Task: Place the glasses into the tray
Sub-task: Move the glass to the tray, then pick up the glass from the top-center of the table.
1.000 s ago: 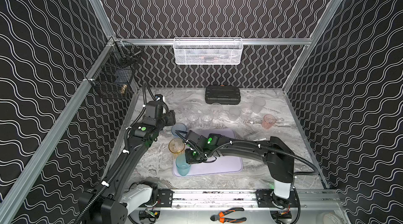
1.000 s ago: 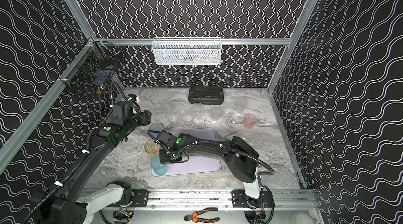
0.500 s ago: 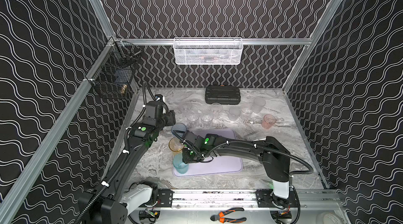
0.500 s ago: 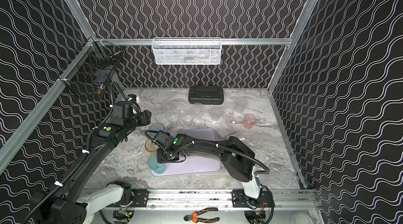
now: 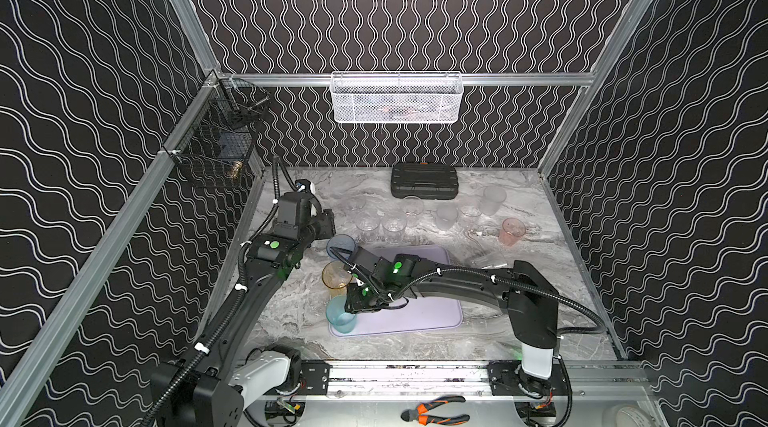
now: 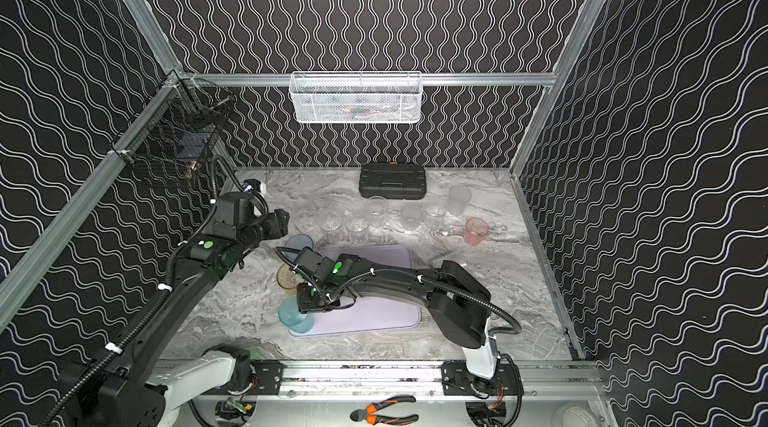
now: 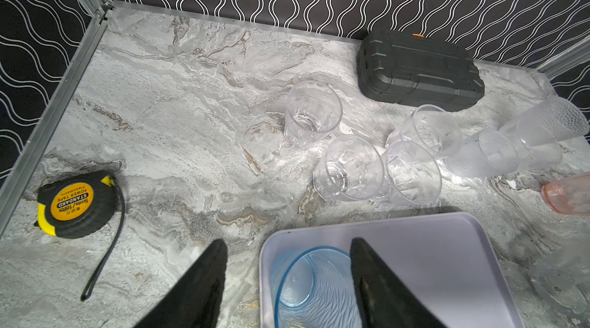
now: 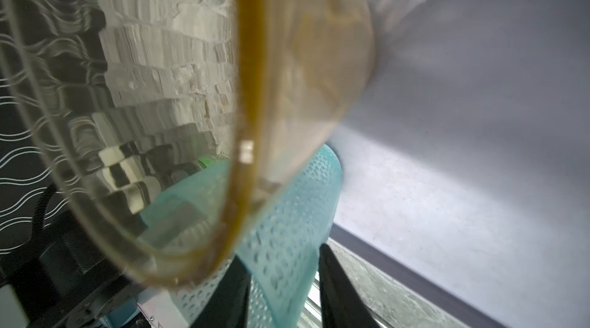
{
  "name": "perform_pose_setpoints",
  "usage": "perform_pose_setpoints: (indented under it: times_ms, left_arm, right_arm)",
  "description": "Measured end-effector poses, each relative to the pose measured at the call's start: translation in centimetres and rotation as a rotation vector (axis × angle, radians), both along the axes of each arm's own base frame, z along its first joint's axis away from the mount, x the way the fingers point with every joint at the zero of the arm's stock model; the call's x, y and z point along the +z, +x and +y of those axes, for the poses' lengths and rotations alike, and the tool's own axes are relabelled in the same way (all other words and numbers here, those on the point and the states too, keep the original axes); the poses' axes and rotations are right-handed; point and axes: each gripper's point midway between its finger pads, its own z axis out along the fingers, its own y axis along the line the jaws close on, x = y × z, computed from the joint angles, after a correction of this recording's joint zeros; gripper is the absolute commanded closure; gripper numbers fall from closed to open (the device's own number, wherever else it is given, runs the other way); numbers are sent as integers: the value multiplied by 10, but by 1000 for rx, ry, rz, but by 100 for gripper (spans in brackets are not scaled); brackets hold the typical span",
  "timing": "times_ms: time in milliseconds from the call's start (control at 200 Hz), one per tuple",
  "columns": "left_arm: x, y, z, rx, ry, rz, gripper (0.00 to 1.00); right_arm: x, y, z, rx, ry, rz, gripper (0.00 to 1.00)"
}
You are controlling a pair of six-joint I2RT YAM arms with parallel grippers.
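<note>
While the right claw sits with a finger on either side of the teal glass wall, I cannot tell whether it pinches that wall or stands slack around it. The glass stands upright in the near left corner of the tray. Close against the same wrist is the amber glass, at the tray's left rim; whether its base is inside the rim is hidden. The left claw hangs spread wide and empty over the blue glass, which stands in the tray's far left corner.

So two glasses look placed, perhaps three, and most of the job is left. The clear glasses, the frosted glasses and the pink glass wait on the surface beyond the tray.

The amber glass is the likely trouble, since a careless retreat of the right arm could tip it. Several clear glasses touch, leaving little room for a finger. The case behind them and the tape measure off to the left seem out of the way.
</note>
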Motion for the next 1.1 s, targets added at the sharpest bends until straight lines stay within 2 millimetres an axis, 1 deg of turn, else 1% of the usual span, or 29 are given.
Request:
perform_pose_setpoints:
  times_ms: [140, 225, 280, 445, 656, 751, 871, 956, 1041, 1096]
  left_arm:
    - [0, 0, 0, 0, 1, 0, 34]
    - [1, 1, 0, 0, 1, 0, 34]
    - [3, 2, 0, 0, 0, -4, 34]
    - [11, 7, -1, 0, -2, -19, 34]
    - [22, 14, -2, 1, -5, -38, 34]
    - [24, 16, -2, 3, -4, -41, 35]
    - [21, 17, -3, 0, -3, -39, 35]
    - [17, 16, -7, -15, 2, -45, 35]
    - [13, 14, -18, -53, 16, -55, 34]
    - [10, 14, -25, -79, 31, -66, 34]
  right_arm:
    - [1, 0, 2, 4, 9, 2, 58]
    - [6, 1, 0, 18, 19, -5, 54]
    - [12, 2, -2, 22, 33, -7, 52]
    - [36, 13, -14, 36, 66, -47, 45]
    - [61, 30, -36, 45, 74, -92, 44]
    - [71, 53, -52, 23, 73, -125, 44]
    - [77, 98, -84, -52, 53, -179, 44]
    - [70, 135, -117, -130, 10, -217, 44]
    - [63, 171, -149, -216, -37, -256, 44]
    - [61, 194, -164, -260, -56, -291, 44]
